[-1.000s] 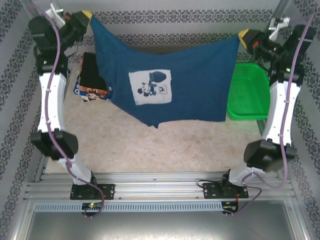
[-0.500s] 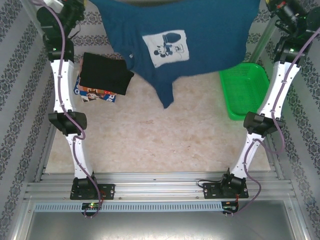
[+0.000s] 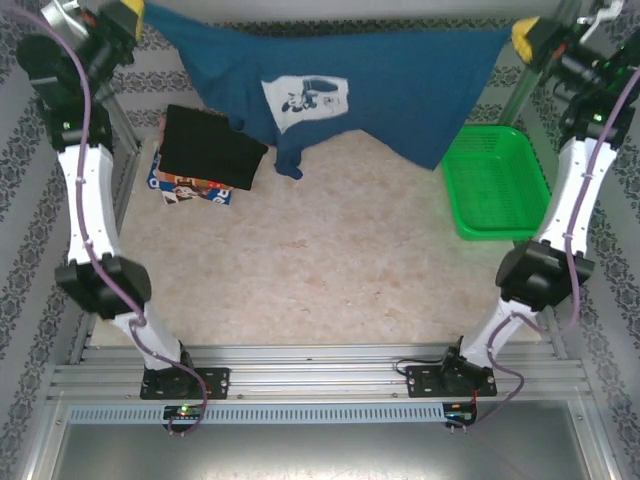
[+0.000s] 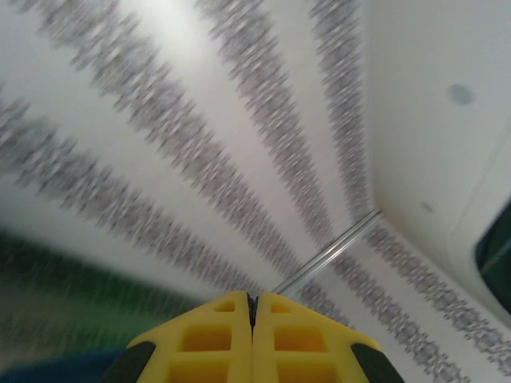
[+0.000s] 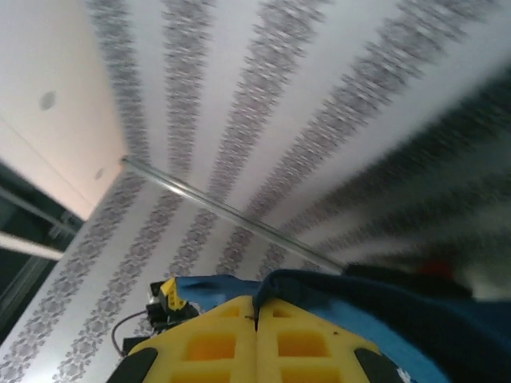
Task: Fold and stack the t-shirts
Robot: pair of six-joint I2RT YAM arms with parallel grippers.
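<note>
The left hand [image 3: 128,14] is raised at the far left corner and the right hand [image 3: 524,38] at the far right corner; each is closed tight on an upper corner of the navy blue t-shirt [image 3: 400,90], which hangs spread between them across the far end of the counter [image 3: 300,280]; its light cartoon print [image 3: 305,100] faces the top camera, left of the shirt's middle; the lower edge sags in two uneven lobes, and whether either touches the counter I cannot tell. In the left wrist view the yellow fingers [image 4: 215,343] press flat together with no gap; in the right wrist view navy cloth bunches just behind that hand's closed fingers. The black t-shirt [image 3: 205,148] lies folded at the far left of the counter, on top of the multicoloured t-shirt [image 3: 190,189], whose near edge sticks out beneath it. A green mesh basket [image 3: 495,180] sits at the far right, below the right hand.
</note>
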